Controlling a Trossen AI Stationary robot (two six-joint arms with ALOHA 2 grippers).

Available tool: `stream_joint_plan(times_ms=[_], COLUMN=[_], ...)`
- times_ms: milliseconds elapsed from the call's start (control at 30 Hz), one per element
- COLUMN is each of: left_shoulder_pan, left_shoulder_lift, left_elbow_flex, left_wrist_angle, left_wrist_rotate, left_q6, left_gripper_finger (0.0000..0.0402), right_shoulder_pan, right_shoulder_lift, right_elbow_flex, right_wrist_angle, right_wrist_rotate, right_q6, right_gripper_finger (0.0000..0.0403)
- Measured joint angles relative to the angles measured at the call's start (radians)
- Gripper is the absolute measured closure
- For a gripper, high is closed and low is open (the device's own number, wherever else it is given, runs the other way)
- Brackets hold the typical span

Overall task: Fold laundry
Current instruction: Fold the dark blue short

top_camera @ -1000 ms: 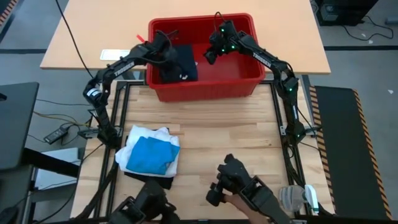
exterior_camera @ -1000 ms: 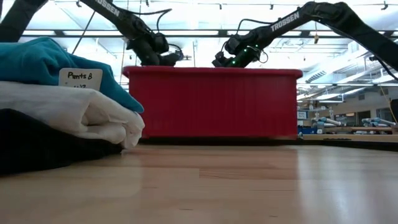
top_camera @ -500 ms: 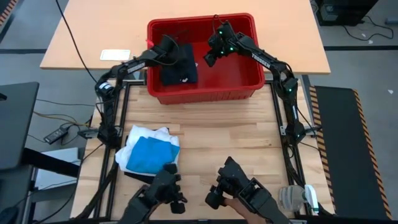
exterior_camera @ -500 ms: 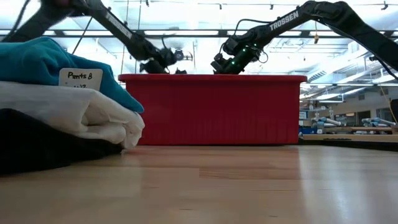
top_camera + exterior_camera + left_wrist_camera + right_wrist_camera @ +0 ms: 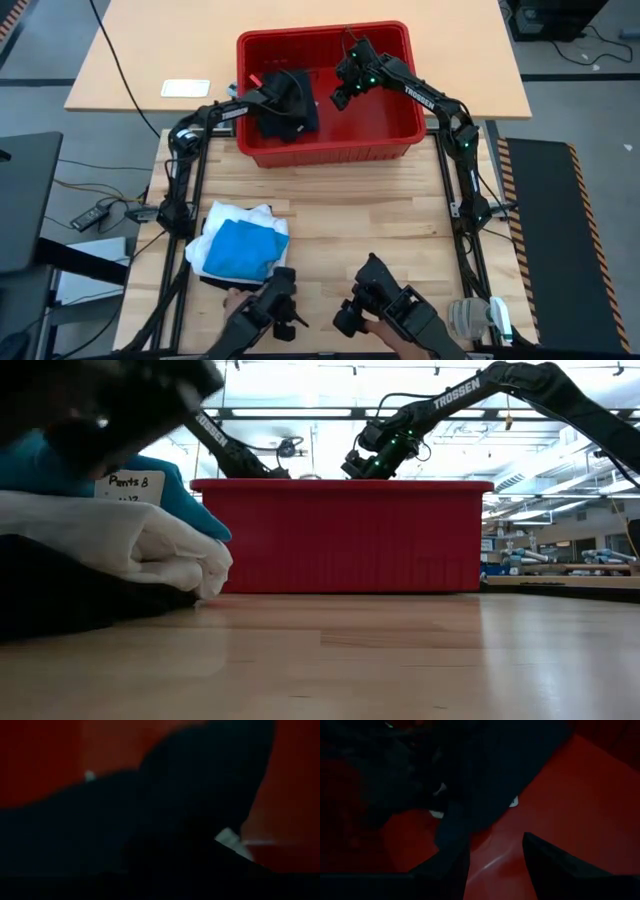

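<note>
A black garment lies crumpled on the floor of the red basket, in its left half. My left gripper reaches in over the basket's left wall and sits low over that garment, which fills the left wrist view. My right gripper hangs open above the basket's middle, just right of the garment; red floor shows between its fingers. At the near left a folded stack rests on the table: a blue piece on a white T-shirt, with black cloth underneath.
The basket stands at the table's far edge, its front wall hiding both grippers' tips in the low view. A paper label sits on the stack. A person's hands with dark handsets are at the near edge; one blurs the low view's upper left.
My left gripper has sunk from above the basket's rim down toward the black garment, sliding a little toward the basket's middle and rolling about its own axis. My right gripper has kept its place. A dark handset has moved at the near edge by the stack.
</note>
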Motion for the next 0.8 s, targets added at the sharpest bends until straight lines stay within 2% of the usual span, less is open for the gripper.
stream_joint_plan(times_ms=[100,233,300,500,633,800], left_shoulder_pan=[-0.003,-0.015,-0.022,-0.045,-0.07,-0.135], left_shoulder_lift=[0.012,-0.003,-0.035,-0.173,-0.286,-0.417], left_elbow_flex=[0.0,0.007,0.031,0.154,0.241,0.301], left_wrist_angle=[0.0,-0.016,-0.026,-0.067,-0.079,-0.119], left_wrist_rotate=[-0.056,-0.075,-0.077,-0.075,-0.072,-0.072], left_q6=[-0.006,-0.105,-0.178,-0.441,-0.628,-0.816], left_gripper_finger=[0.0276,0.0364,0.0389,0.0397,0.0398,0.0399], right_shoulder_pan=[0.0,0.0,0.0,-0.018,-0.019,-0.004], right_shoulder_lift=[0.0,0.0,0.0,-0.067,-0.169,-0.356], right_elbow_flex=[0.0,0.0,0.0,-0.001,-0.001,0.0], right_wrist_angle=[-0.022,-0.049,-0.064,-0.003,0.012,0.018], right_wrist_rotate=[0.0,0.0,-0.005,-0.192,-0.188,-0.18], right_q6=[-0.001,0.029,0.067,0.196,0.212,0.162], right_gripper_finger=[0.0215,0.0219,0.0225,0.0246,0.0247,0.0248])
